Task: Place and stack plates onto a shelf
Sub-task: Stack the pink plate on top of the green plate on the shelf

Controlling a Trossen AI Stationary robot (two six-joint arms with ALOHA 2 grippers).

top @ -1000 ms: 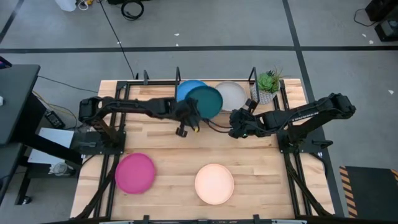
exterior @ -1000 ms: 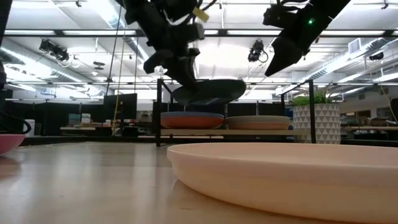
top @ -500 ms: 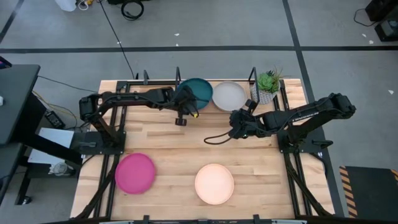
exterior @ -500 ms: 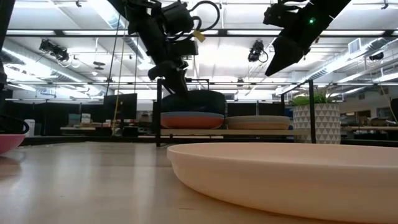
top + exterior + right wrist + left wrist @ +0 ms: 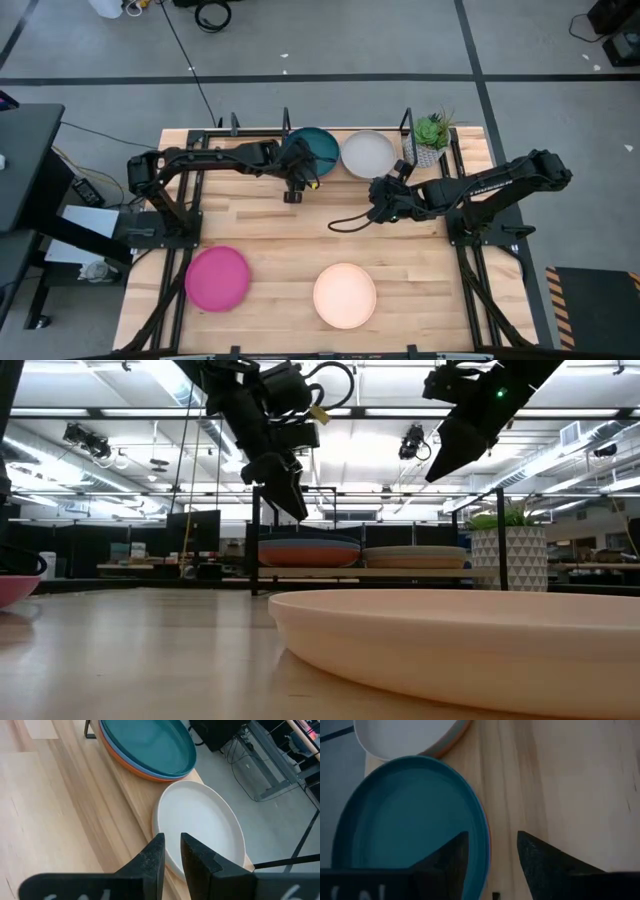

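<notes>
The dark teal plate point(image 5: 318, 148) lies level on top of a light blue and an orange plate point(image 5: 131, 766), stacked on the left half of the shelf point(image 5: 380, 572) at the table's far edge. My left gripper point(image 5: 492, 852) hovers open just above the teal plate's near rim point(image 5: 482, 827), touching nothing; the low view shows its fingertips point(image 5: 295, 505) clear of the stack point(image 5: 310, 545). A pale grey plate point(image 5: 368, 153) lies on the shelf's right half. My right gripper point(image 5: 378, 200) waits over mid-table, its fingers narrowly apart with nothing between them.
A magenta plate point(image 5: 217, 277) and a cream plate point(image 5: 345, 295) lie near the table's front edge. A small potted plant point(image 5: 432, 135) stands right of the shelf. A dark cable point(image 5: 345, 222) loops in the air by my right arm. Black shelf posts point(image 5: 286, 120) rise behind the stacks.
My left gripper has carried the dark teal plate toward the far edge and lowered it onto the left stack on the shelf. It has then opened and let the plate go. The plate, tilted in the air before, now lies level on the stack.
</notes>
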